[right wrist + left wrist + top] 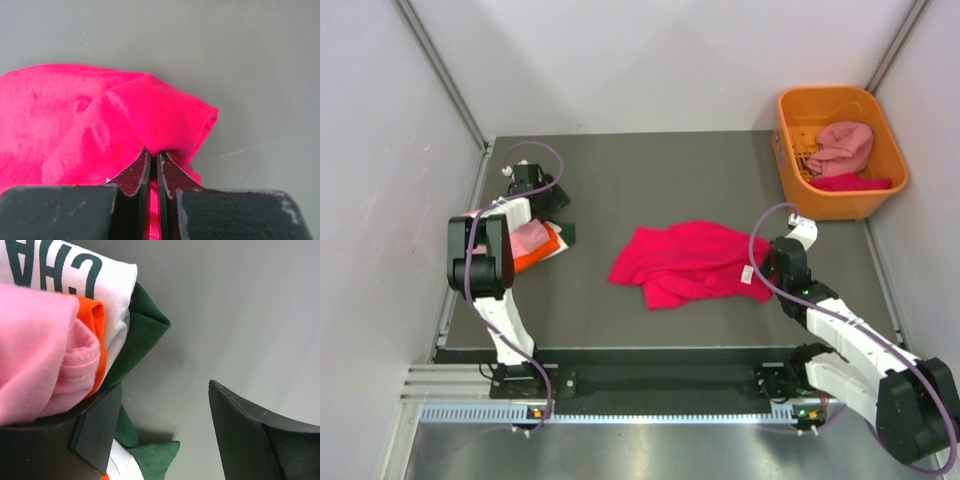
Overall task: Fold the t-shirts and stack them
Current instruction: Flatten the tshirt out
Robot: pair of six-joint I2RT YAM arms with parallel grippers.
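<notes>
A crumpled crimson-pink t-shirt lies in the middle of the table. My right gripper is shut on its right edge; in the right wrist view the jaws pinch a fold of the crimson cloth. A stack of folded shirts lies at the left: light pink, orange, white with dark lettering and dark green. My left gripper is open and empty at the stack's edge, one finger against the cloth.
An orange plastic basket stands at the back right, holding a dusty pink shirt and a crimson one. White walls close in the left, back and right sides. The table's front edge runs just ahead of the arm bases.
</notes>
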